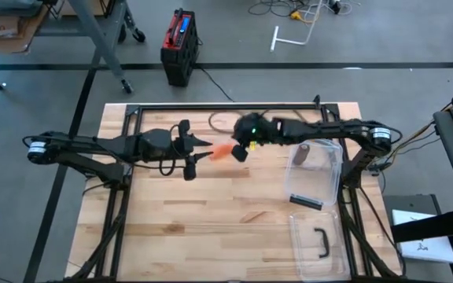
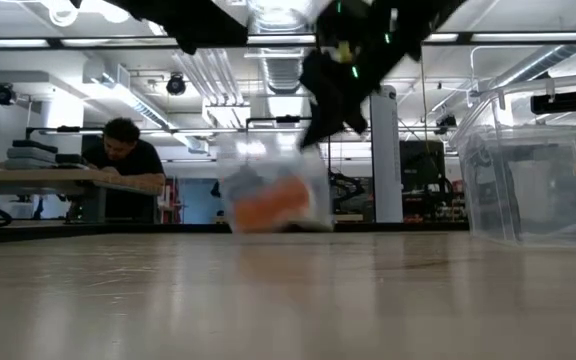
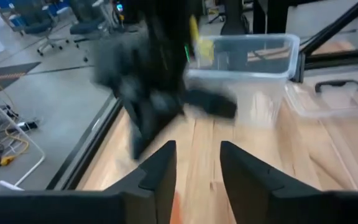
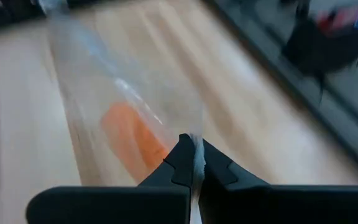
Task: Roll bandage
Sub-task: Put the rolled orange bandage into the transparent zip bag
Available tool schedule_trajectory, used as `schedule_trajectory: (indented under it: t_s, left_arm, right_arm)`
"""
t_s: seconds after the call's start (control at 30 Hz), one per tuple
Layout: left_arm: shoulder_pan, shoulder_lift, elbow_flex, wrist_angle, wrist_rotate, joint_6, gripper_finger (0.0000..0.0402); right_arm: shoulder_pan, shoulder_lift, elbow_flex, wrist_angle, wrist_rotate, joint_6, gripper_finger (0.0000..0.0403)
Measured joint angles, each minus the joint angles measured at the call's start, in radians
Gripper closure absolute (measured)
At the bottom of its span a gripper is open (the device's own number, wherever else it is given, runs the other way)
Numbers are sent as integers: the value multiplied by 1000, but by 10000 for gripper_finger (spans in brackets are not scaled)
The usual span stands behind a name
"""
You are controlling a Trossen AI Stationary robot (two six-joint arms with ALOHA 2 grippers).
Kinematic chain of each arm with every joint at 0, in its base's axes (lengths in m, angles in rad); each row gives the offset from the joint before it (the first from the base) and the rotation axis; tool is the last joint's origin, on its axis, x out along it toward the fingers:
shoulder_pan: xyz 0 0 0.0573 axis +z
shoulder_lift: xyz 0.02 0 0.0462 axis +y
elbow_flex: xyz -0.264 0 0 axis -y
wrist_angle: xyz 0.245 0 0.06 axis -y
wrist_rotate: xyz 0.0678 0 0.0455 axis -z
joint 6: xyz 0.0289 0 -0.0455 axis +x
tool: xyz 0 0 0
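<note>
The wooden desk (image 1: 171,228) carries a clear plastic box (image 1: 314,174) on the right side, and its lid (image 1: 319,240) lies in front of it. Both arms meet near the middle of the desk.

The right gripper (image 4: 194,163) has its jaws closed on the edge of a thin clear bag (image 4: 114,99), and it holds this bag up so that it hangs down toward the desk. Inside the bag is the orange bandage (image 2: 271,203), low in the bag and close to the wood. The left gripper (image 3: 196,168) stands just beside the bag with its jaws narrowly apart, and they seem to hold nothing, though the view is blurred here.

I judge the bandage to be light, soft and easy to squeeze, not fragile. The bag is thin, floppy and probably slippery, so it can slide between the jaws. A good place to take hold is the bandage's free end, or across its soft body once it is out of the bag.
</note>
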Motion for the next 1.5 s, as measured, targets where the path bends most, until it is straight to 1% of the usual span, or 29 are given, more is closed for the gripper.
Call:
schedule_trajectory:
  t_s: [0.13,0.23,0.3,0.37,0.43,0.57,0.67,0.77,0.9,1.0,1.1,1.2,1.33,1.43,1.5]
  left_arm:
    - [0,-31,3,-8,0,-2,297]
    - [0,-37,4,-15,-1,-2,304]
    - [1,-37,4,-14,-1,-2,309]
    - [1,-37,4,-13,-1,-2,314]
    - [1,-36,4,-13,-1,-2,318]
    - [1,-38,4,-17,-1,0,325]
    - [1,-46,5,-47,-1,-2,329]
    - [1,-52,11,-72,-2,-5,333]
    - [1,-66,11,-85,-2,-5,333]
    - [1,-79,10,-83,-2,-4,329]
    - [1,-105,10,-82,-2,4,322]
    - [1,-130,11,-69,-2,12,314]
    - [6,-151,11,-61,-2,49,297]
    - [8,-163,11,-56,-3,58,283]
    - [8,-168,11,-56,-4,59,274]
  right_arm:
    - [-4,46,-113,-15,-10,68,403]
    - [-8,54,-152,-2,-46,89,403]
    - [-8,57,-155,6,-82,92,403]
    - [-8,52,-130,6,-114,92,403]
    - [-6,35,-76,17,-139,82,403]
    - [-1,-7,53,23,-140,34,403]
    - [2,-24,114,5,-139,-5,403]
    - [3,-30,131,-35,-132,-22,403]
    - [5,-11,92,-99,-131,-21,403]
    - [9,-9,51,-158,-131,-16,403]
    - [10,-49,60,-229,-131,-13,403]
    - [18,-121,133,-297,-130,-21,403]
    - [27,-195,249,-455,-130,-28,403]
    - [29,-225,350,-631,-129,7,403]
    - [29,-236,419,-753,-110,37,403]
